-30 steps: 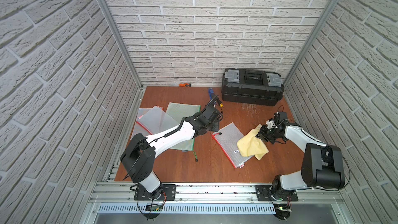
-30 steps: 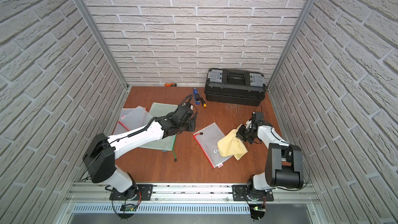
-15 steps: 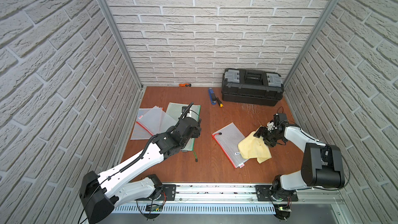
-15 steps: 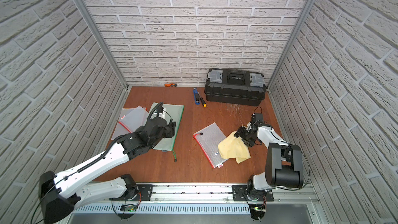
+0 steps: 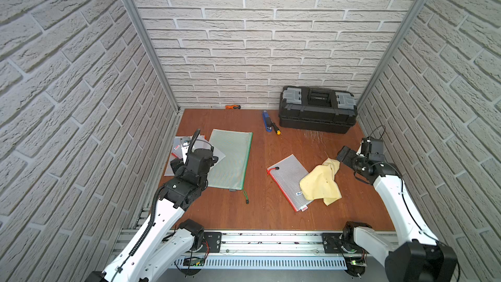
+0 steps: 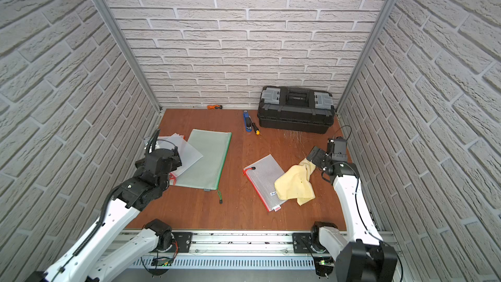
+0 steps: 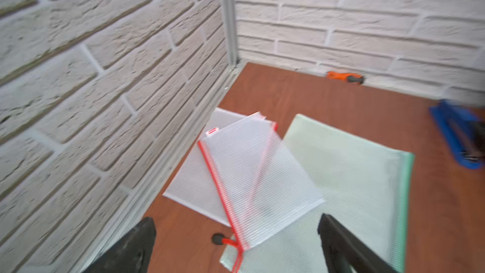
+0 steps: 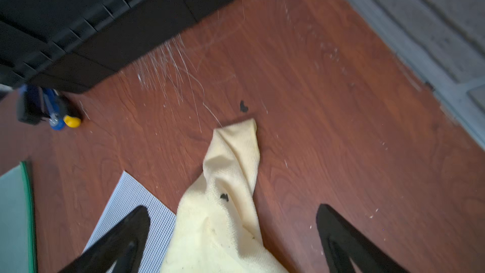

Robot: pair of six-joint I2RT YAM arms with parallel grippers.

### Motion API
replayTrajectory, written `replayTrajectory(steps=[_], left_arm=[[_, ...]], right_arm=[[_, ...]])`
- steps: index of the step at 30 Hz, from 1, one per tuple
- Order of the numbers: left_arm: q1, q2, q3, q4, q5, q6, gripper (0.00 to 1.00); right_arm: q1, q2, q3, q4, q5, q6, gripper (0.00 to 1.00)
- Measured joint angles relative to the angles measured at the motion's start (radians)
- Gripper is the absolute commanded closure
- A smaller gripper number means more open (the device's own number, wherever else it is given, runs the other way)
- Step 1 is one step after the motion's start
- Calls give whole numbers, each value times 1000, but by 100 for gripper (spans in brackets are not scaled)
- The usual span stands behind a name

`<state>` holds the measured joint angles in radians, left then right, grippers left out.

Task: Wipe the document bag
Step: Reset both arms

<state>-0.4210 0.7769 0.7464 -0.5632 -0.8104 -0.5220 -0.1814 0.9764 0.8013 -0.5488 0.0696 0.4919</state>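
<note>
Wiping step, cloth ungripped. The document bag (image 5: 287,177) lies flat mid-table, one end under the yellow cloth (image 5: 321,184). My right gripper (image 8: 232,210) hangs with jaws apart over the cloth's far corner, holding nothing. My left gripper (image 7: 236,219), also apart, hangs over the spare bags (image 7: 252,174), well to the side. Next, I judge: draw both arms back to rest, leaving the cloth where it lies.

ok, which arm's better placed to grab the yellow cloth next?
Right, probably. The right gripper is open beside a corner of the yellow cloth, which lies partly on the document bag. The left gripper, also open, is far off over the stacked bags.
</note>
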Motion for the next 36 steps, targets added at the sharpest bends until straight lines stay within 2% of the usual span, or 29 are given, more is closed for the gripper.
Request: replayTrajectory(steps=[4, 7, 13, 15, 20, 25, 31, 33, 36], left_arm=[[35, 10, -196, 158, -8, 135, 2], [39, 14, -344, 312, -3, 220, 2], [76, 1, -621, 778, 16, 337, 2], [101, 5, -662, 856, 29, 348, 2], [203, 62, -666, 1040, 111, 354, 2], [320, 255, -634, 1189, 203, 362, 2], [355, 486, -562, 1348, 291, 380, 2], [361, 540, -526, 1376, 318, 384, 2], [367, 602, -475, 1408, 349, 399, 2]], right_arm=[[1, -177, -264, 314, 54, -24, 0], [11, -234, -483, 563, 96, -61, 0], [50, -148, -629, 846, 189, -161, 0], [62, -76, -652, 968, 216, -187, 0], [95, 160, -672, 1224, 240, -239, 0], [119, 467, -641, 1529, 235, -303, 0], [148, 507, -637, 1653, 181, -371, 0], [153, 569, -637, 1750, 170, -391, 0], [170, 599, -635, 1753, 164, -410, 0]])
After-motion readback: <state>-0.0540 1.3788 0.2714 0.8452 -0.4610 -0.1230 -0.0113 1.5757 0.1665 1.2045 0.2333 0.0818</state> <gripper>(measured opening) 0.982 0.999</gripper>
